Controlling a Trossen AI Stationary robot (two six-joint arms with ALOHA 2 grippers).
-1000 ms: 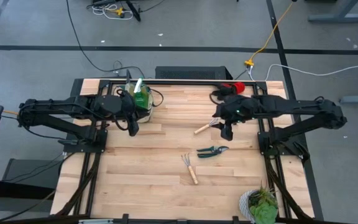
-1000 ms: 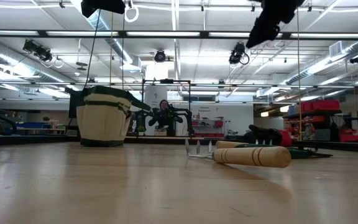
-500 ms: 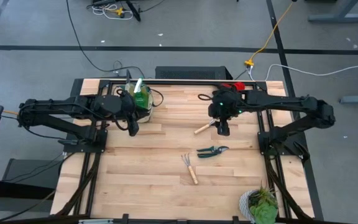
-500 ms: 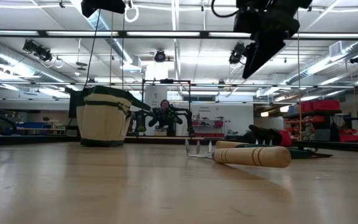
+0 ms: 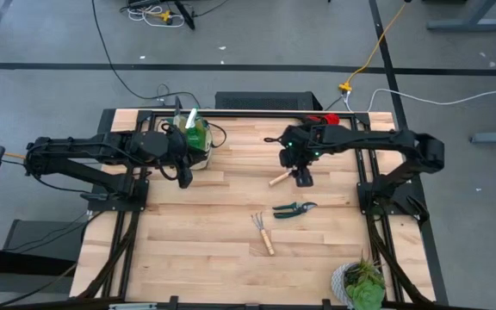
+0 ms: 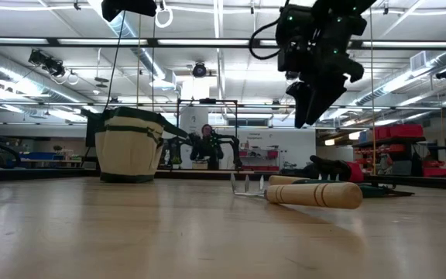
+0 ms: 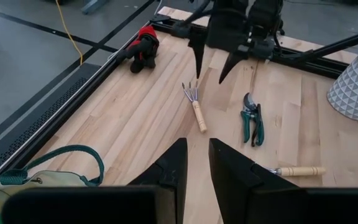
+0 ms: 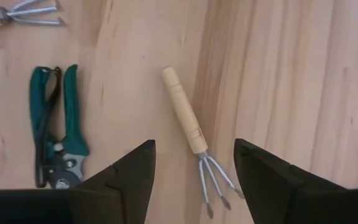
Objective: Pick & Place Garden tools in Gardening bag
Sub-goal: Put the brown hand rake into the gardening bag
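High view: gardening bag point(image 5: 195, 138) sits upper left, holding a bright green white-handled piece point(image 5: 193, 127).
My right gripper point(image 5: 303, 178) hangs spread above a rake point(image 5: 280, 177); my left gripper point(image 5: 185, 177) is nearly pressed together, empty.

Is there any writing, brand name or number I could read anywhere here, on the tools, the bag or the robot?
None can be read on the tools, the bag or the robot.
Bag: no label shows.
Shears and both rakes: no markings show.
Plant pot: only a raised pattern, no words.
Room behind the table in the low view: a sign on the back wall can be partly read: "Equipment".
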